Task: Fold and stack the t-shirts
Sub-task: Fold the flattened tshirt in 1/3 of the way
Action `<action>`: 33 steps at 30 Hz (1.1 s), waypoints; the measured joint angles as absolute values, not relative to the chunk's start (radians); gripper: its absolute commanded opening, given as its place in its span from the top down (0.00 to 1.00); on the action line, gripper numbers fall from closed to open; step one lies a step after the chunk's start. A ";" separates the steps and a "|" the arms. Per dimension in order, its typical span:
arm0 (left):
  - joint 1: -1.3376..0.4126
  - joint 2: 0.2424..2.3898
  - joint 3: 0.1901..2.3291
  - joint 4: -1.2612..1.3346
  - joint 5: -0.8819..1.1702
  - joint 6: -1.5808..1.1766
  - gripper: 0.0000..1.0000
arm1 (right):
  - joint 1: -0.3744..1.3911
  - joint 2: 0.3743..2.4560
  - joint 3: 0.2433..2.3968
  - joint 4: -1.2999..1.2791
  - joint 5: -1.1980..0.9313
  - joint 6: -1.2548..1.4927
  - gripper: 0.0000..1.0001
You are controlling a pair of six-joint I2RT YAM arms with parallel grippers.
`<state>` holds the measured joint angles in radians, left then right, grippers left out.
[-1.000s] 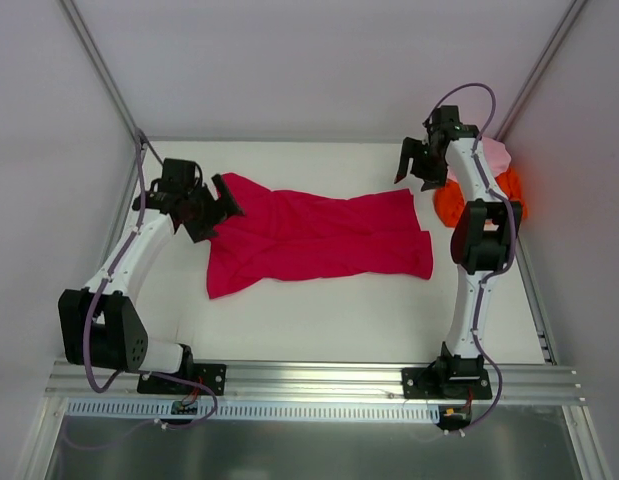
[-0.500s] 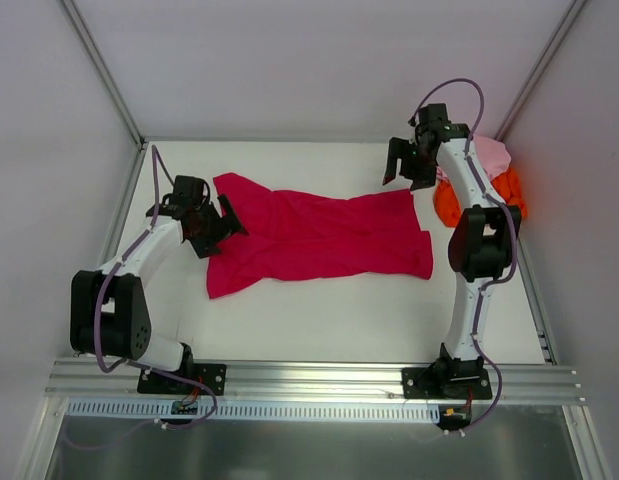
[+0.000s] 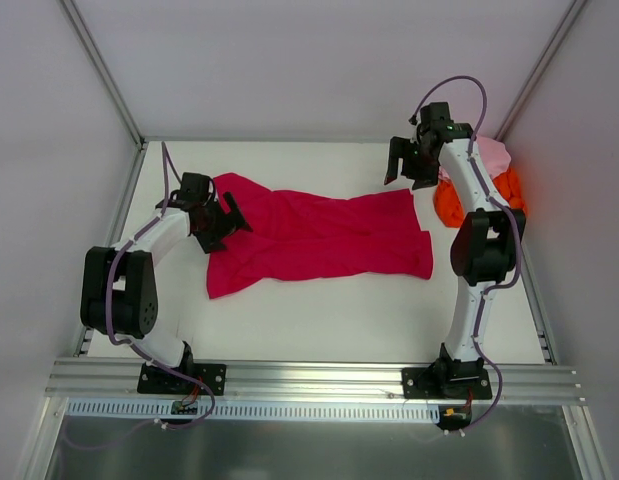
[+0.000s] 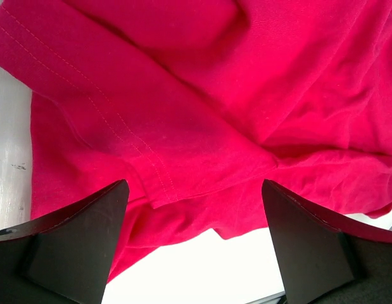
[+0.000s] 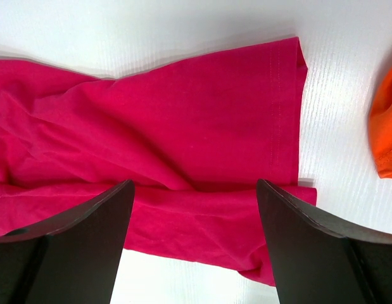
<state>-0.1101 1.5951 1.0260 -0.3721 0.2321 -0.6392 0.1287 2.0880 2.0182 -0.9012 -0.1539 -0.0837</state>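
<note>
The crimson-magenta t-shirt [image 3: 314,238] lies spread and creased across the middle of the table; it fills the left wrist view [image 4: 246,95] and shows in the right wrist view [image 5: 183,139]. My left gripper [image 3: 221,212] is open and empty over the shirt's left end. My right gripper [image 3: 406,162] is open and empty just above the shirt's far right corner. The bright orange t-shirt [image 3: 451,203] and the pale pink t-shirt [image 3: 492,154] lie bunched at the right, partly hidden by the right arm. An orange edge shows in the right wrist view [image 5: 387,126].
White walls and metal frame posts [image 3: 109,85] close in the table on three sides. A metal rail [image 3: 309,378] runs along the near edge by the arm bases.
My left gripper has come down and right onto the shirt's left end. My right gripper has shifted left, away from the orange and pink shirts, toward the crimson shirt's far right corner.
</note>
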 measured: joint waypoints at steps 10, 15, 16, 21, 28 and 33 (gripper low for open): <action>-0.112 1.596 1.026 -0.383 0.228 -0.640 0.12 | 0.129 2.088 2.018 -0.902 -0.144 -0.088 0.17; -0.112 1.594 1.008 -0.402 0.205 -0.641 0.12 | 0.129 2.088 2.018 -0.903 -0.143 -0.088 0.17; -0.112 1.594 1.005 -0.405 0.203 -0.641 0.13 | 0.129 2.088 2.018 -0.903 -0.142 -0.088 0.18; -0.112 1.601 1.003 -0.402 0.200 -0.643 0.15 | 0.129 2.088 2.018 -0.905 -0.142 -0.088 0.17; -0.112 1.639 1.003 -0.383 0.200 -0.642 0.18 | 0.129 2.088 2.018 -0.906 -0.142 -0.091 0.18; -0.112 1.654 1.003 -0.374 0.201 -0.642 0.26 | 0.129 2.088 2.018 -0.910 -0.142 -0.091 0.17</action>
<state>-0.1116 1.6539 1.0035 -0.3737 0.2008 -0.6418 0.1287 2.0876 2.0182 -0.9104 -0.1425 -0.0914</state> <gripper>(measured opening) 0.793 0.827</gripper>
